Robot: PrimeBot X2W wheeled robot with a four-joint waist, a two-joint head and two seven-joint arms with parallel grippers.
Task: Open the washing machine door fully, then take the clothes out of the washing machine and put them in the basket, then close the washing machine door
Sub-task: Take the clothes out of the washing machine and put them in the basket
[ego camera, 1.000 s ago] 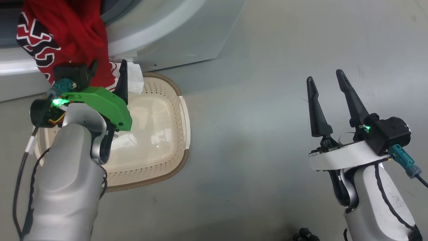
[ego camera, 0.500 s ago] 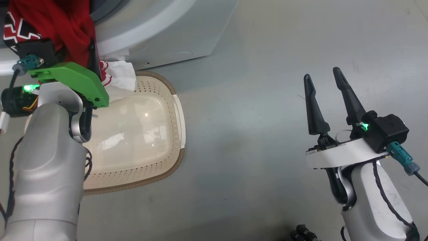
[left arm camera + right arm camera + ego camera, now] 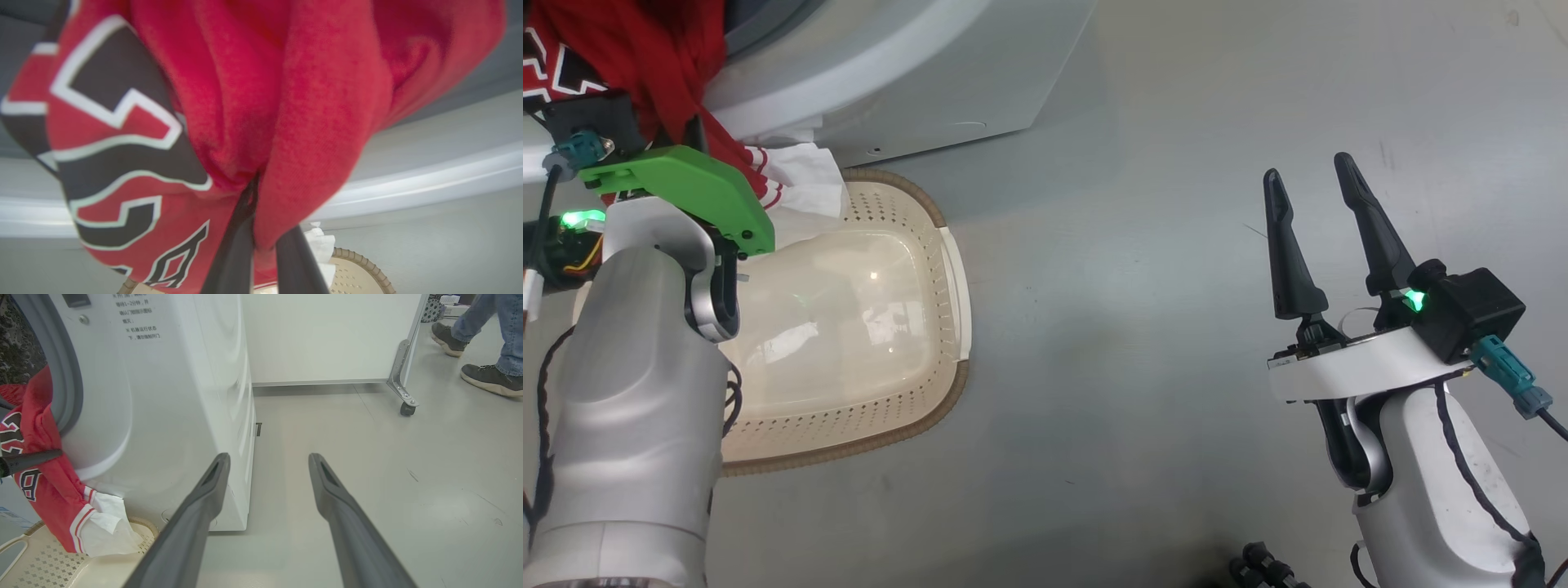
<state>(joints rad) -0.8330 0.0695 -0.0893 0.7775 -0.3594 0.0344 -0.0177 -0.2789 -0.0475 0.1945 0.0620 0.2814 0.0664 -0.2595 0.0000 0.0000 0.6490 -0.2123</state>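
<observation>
**Ana:** What couldn't you see?

**Me:** I couldn't see the tips of my left claw (image 3: 256,196). They were deep in the red clothes (image 3: 314,102). From the head view, a green part (image 3: 686,192) covered its fingers. My left arm (image 3: 637,408) hid one side of the basket (image 3: 953,278). The washer (image 3: 175,396) was cut off at the top, and I saw just a bit of its dark inside.

**Ana:** Was that claw holding on?

**Me:** Yes. It was pressed together, pinching a red fold. My right claw (image 3: 1307,169) was spread wide with nothing in it, off to the side over the floor (image 3: 1143,343).

**Ana:** Where were the clothes?

**Me:** They hung out of the washer's round hole and down its front. The low end, white with red stripes, lay on the basket's far rim. The basket sat on the floor, right by the washer.

**Ana:** How did they look?

**Me:** Bright red, soft and all bunched up. They had big dark letters with white edges, but the folds hid parts, so I couldn't read them.

**Ana:** Anything else?

**Me:** Somebody's shoes (image 3: 488,377) and jeans, cut off at the top edge.
</observation>
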